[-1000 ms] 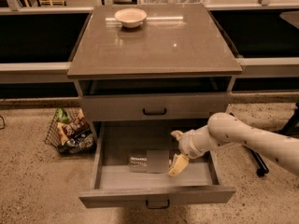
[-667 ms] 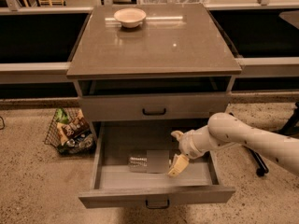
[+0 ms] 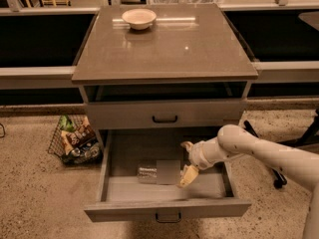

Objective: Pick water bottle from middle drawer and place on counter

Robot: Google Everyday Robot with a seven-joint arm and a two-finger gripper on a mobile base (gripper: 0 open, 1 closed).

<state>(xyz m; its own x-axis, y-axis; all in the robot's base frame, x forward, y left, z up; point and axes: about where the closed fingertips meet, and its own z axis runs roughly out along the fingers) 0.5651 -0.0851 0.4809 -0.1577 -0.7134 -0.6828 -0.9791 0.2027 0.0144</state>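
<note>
Over a speckled floor, one drawer (image 3: 167, 208) stands open. Inside it I see one bottle (image 3: 155, 172) and my hand (image 3: 188, 161), fingers spread, empty. Above it, one bench (image 3: 164, 54) holds one bowl (image 3: 139, 18).

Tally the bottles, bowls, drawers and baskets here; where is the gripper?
water bottle: 1
bowl: 1
drawers: 2, middle drawer open, upper drawer shut
wire basket: 1
Total: 5
The gripper, open, hangs over the middle drawer beside the water bottle.
</note>
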